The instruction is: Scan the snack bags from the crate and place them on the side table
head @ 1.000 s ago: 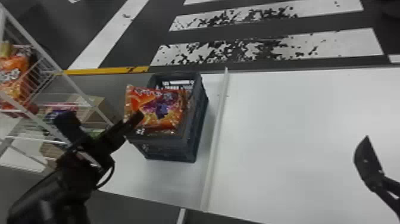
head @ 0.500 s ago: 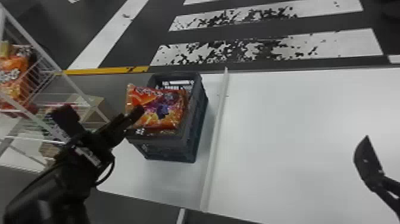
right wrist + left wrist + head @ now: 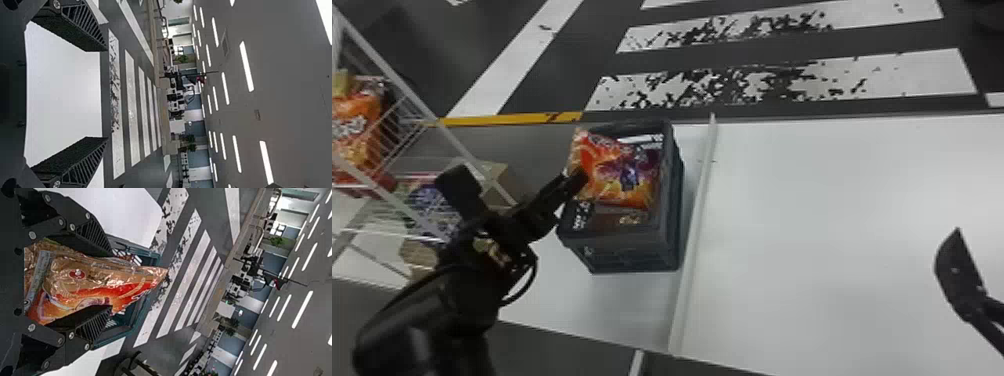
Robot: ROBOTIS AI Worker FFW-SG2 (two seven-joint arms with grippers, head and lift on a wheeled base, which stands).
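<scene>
In the head view my left gripper [image 3: 574,181] is at the left edge of the orange snack bag [image 3: 619,172], which rests on top in the dark crate [image 3: 642,252]. Seen from the left wrist, the bag [image 3: 98,280] stands between the spread fingers of my left gripper [image 3: 110,279], with its pointed corner beyond the tips. Part of another, brown package [image 3: 619,219] shows beneath it in the crate. At the head view's right side, my right gripper [image 3: 958,277] is over the white surface; in its wrist view, that gripper [image 3: 107,94] has widely parted fingers with nothing between them.
A white raised strip [image 3: 695,235] runs beside the crate, dividing it from the broad white tabletop [image 3: 812,225]. On the left, a white wire rack [image 3: 414,120] holds orange bags [image 3: 354,132], close to my left arm.
My left gripper has shifted slightly forward and right over the bag's edge, and its wrist has turned. The bag and crate have shifted slightly right; the right gripper looks unchanged.
</scene>
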